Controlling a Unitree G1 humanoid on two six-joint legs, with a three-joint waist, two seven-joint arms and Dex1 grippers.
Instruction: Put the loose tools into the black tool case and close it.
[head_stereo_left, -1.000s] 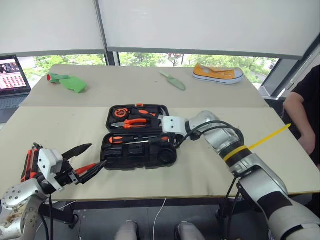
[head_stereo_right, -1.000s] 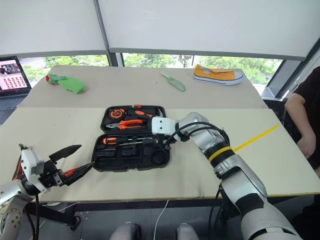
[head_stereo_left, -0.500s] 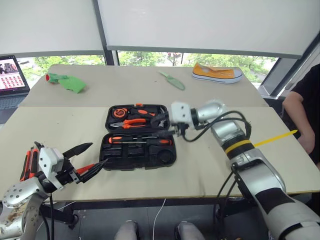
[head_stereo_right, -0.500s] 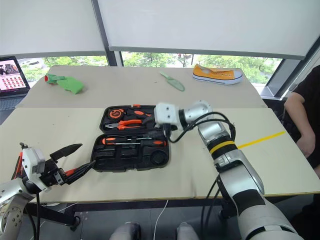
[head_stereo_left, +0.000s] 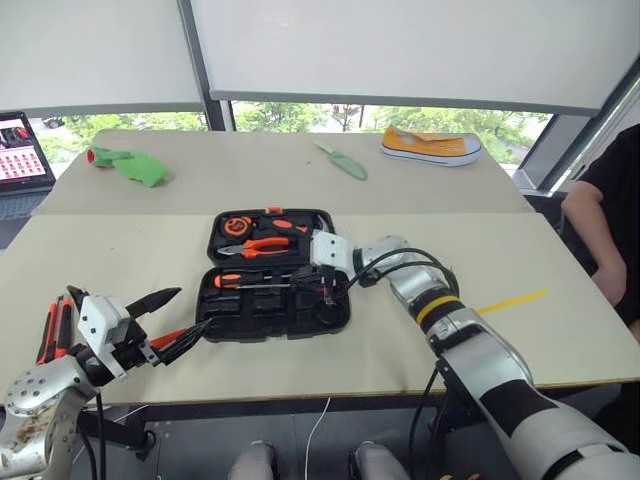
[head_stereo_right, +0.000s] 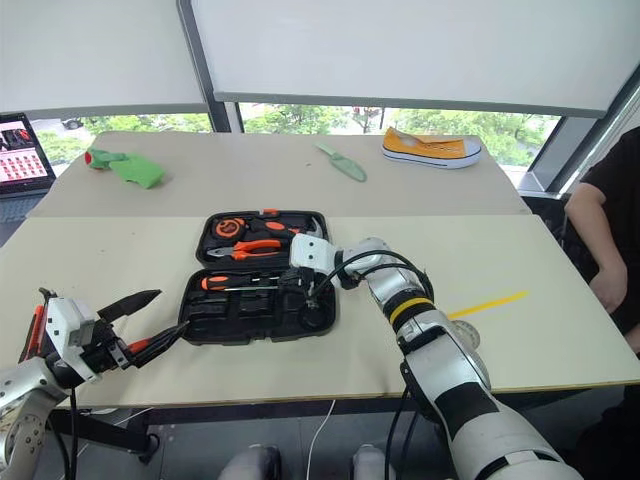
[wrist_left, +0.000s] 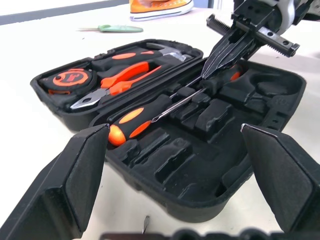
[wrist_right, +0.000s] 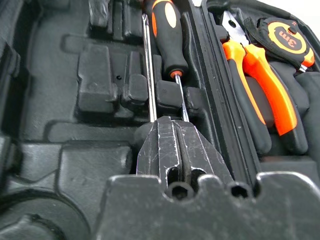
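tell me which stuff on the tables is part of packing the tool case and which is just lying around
Part of the job:
- black tool case, lying open
- screwdrivers slotted in its near half
- pliers and tape measure in its far half
- loose orange-and-black tools at the table's near left edge

Just lying about:
- green trowel
- yellow shoe
- green cloth
- laptop
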